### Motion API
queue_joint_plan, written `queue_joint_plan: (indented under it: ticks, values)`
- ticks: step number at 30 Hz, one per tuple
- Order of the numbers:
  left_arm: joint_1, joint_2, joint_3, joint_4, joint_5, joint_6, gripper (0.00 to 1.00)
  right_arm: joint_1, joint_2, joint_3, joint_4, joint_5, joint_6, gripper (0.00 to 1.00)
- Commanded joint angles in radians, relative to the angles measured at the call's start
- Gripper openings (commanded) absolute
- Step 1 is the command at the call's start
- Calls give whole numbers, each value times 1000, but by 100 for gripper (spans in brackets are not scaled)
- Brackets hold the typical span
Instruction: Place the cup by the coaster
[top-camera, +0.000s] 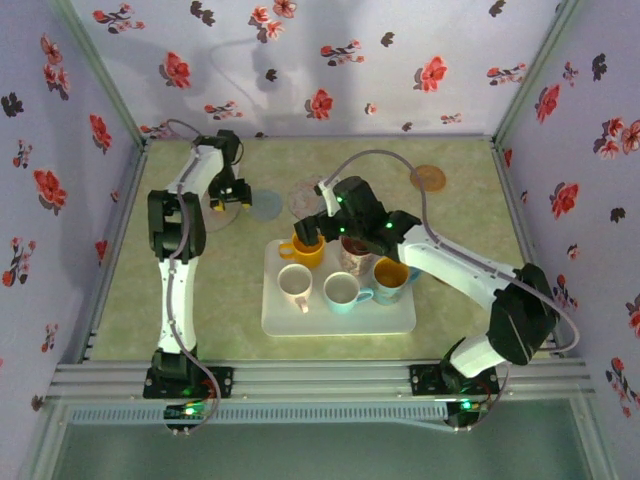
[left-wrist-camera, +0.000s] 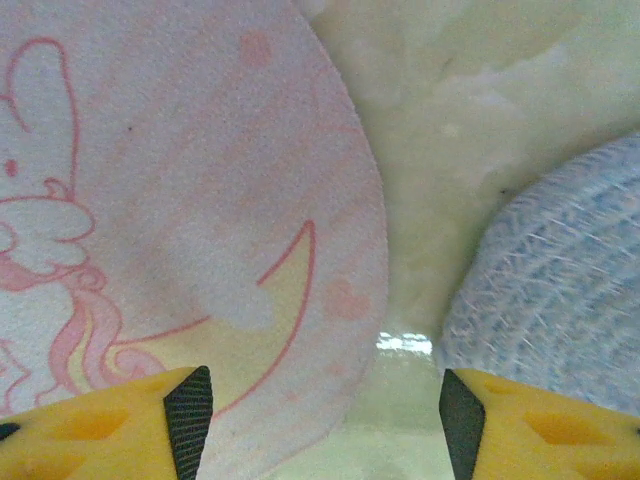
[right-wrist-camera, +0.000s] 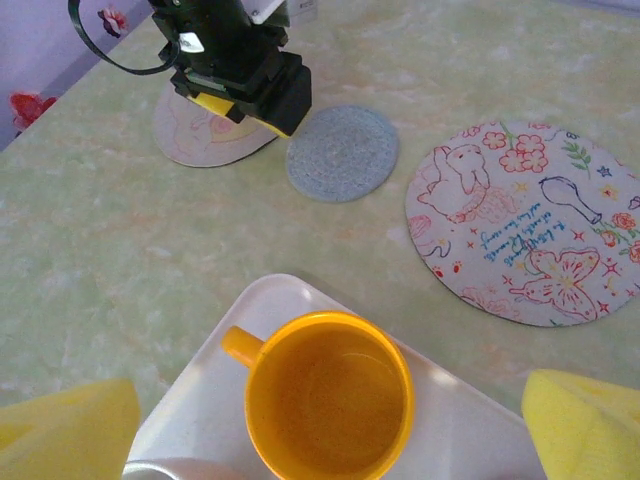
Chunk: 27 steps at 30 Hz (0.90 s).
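Green counter (right-wrist-camera: 100, 250): orange cup (right-wrist-camera: 330, 405) on tray (right-wrist-camera: 200, 400), right end effector (right-wrist-camera: 325, 428) wide open, empty, above it. Left end effector (left-wrist-camera: 325, 420) part-open, empty, over pink coaster (left-wrist-camera: 180, 200). We judge grasp next: descend, close.

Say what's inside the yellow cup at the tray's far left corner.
The cup looks empty, bare bottom showing. Its near inner wall is hidden by the rim.

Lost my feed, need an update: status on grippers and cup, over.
Left gripper open, empty, over pink bunny-print round coaster and blue woven round coaster. Right gripper open, poised over orange cup on white tray, not gripped. White cup close beside it.
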Motion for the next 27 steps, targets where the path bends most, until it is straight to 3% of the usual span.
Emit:
queue_joint_plan:
  ticks: [1,11,22,24,27]
  values:
    - [-7,-93,22,-26,22,-18,66,-5,-36,-29,27,23,14,99]
    - [-10,-191,10,-2,56,-19,73,-22,-34,-3,16,35,45,99]
    - [-25,-391,-26,103,160,59,91,-170,-55,128,-125,125,7,99]
    - [-34,-441,-61,147,177,75,100,-199,-53,164,-168,140,-12,99]
    - [-43,-525,-148,249,238,93,100,-242,-39,218,-226,174,-24,99]
